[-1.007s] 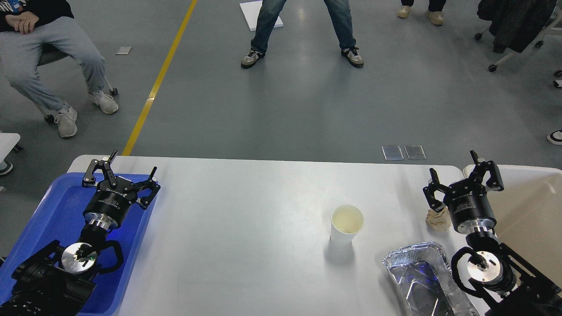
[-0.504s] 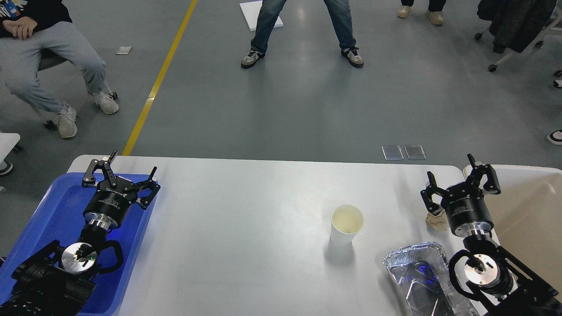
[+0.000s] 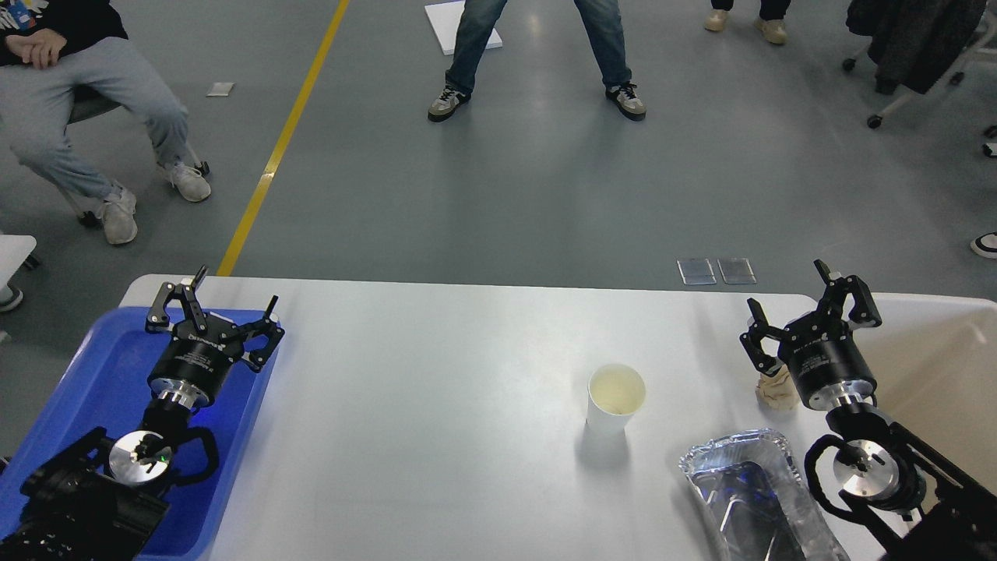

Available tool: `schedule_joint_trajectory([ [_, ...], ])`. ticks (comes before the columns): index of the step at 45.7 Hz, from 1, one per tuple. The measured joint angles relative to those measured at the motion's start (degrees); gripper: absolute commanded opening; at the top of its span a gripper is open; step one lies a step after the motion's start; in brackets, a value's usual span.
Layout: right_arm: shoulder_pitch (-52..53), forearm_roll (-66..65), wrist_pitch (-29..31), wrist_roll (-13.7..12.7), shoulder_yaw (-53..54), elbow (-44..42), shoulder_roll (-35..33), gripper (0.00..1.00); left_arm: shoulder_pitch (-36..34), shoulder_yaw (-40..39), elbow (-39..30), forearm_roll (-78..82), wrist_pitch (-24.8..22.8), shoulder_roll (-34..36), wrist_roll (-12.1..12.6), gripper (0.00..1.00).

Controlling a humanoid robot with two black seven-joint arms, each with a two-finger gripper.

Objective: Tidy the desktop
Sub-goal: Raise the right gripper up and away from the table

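The white-grey desktop [image 3: 436,389] fills the lower half of the head view. On it stand a white paper cup [image 3: 614,399], upright and open, a crumpled beige paper wad [image 3: 776,389] and a silver foil tray [image 3: 752,499] at the front right. My right gripper [image 3: 787,300] is open and empty, just above and beyond the wad, which its body partly hides. My left gripper [image 3: 235,287] is open and empty over the far end of the blue plastic tray [image 3: 93,374].
A cream-beige bin [image 3: 942,366] stands at the right edge beside my right arm. People sit and stand on the grey floor beyond the table. A yellow floor line runs to the table's far left corner.
My right gripper has moved a little away from me and slightly left, staying open. The left arm has not moved. The cup, wad and foil tray are where they were.
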Motion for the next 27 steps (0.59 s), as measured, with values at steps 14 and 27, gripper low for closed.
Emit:
schedule_joint_trajectory([
  [14,14.0,5.5,-5.3,-0.4,-28.3,14.1,-17.1,1.0,0.0,0.0,0.0,0.0,0.0,0.0,-0.1,1.0],
  [27,43.3,7.5,-2.7,-0.5,-68.3,18.0,-24.6,1.0,0.0,0.1,0.0,0.1,0.0,0.0,0.1,1.0],
])
